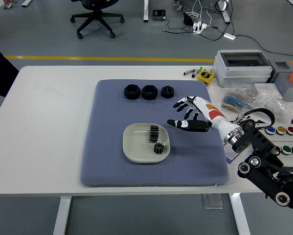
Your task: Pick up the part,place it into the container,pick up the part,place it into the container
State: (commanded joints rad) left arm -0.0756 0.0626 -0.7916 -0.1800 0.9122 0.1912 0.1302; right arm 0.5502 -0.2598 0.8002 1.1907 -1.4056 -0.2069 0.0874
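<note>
Nearest the table's front edge, on the blue-grey mat (112,166), the shallow white container (134,152) holds two black gear-like parts: a small toothed wheel (159,148) at its near right and a longer ribbed piece (153,132) just beyond it. With both inside the dish, the two pick-and-place rounds named in the task look done, though that is only a judgement from how things lie.

To the right of the container and clear of its rim, the right hand (191,115) hangs above the mat with its fingers spread loosely, holding nothing and touching neither part. The left arm is not visible.

Further back, three black ring-shaped nuts (149,91) sit in a row near the mat's far edge, well apart from the hand. Whether they count as further parts cannot be told.
</note>
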